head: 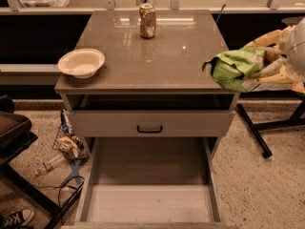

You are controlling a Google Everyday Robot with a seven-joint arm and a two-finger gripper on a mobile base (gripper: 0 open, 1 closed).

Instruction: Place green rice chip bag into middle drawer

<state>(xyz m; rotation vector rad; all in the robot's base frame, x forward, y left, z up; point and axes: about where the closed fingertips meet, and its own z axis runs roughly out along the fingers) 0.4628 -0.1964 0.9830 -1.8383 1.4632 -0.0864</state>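
The green rice chip bag (231, 67) is glossy bright green with cream patches. It hangs in the air just past the right edge of the cabinet top (157, 56), well above the top's height. My gripper (261, 67) comes in from the right edge of the view, its pale yellowish fingers (274, 68) shut on the bag's right end. The middle drawer (90, 185) is pulled out wide open at the bottom of the view, below and left of the bag. Its pale floor shows nothing lying on it.
An orange-brown can (147, 20) stands at the back of the top. A white bowl (81, 62) sits at its left edge. A grey drawer front with a black handle (149, 129) is above the open drawer. Litter (69, 144) lies on the floor left; a black stand leg (253, 130) is at right.
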